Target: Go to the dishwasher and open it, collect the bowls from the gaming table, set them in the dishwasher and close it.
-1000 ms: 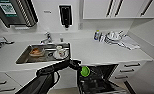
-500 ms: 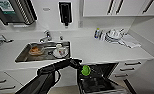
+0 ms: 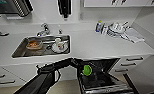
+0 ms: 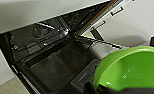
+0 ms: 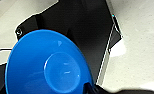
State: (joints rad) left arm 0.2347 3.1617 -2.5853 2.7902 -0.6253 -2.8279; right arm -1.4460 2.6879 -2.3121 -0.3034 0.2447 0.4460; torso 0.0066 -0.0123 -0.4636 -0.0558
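Where the head view looks down, the left pincer holds a small round lime green bowl above the open dark-lined dishwasher, below the smooth white desk and steel sink. Left wrist: glossy green bowl clamped at its rim over the wire-racked cavity. Right wrist: right pincer grips a glossy bright blue bowl.

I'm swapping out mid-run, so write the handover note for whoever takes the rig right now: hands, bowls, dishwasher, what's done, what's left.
Left hand: holds the green bowl by its rim, above the open dishwasher.
Right hand: holds the blue bowl by its rim, away from the dishwasher.
Dishwasher: door down, under the counter right of the sink; the dark tub shows in the left wrist view.
Done: dishwasher opened, both bowls collected and brought here.
Left: set both bowls inside, then close the door.
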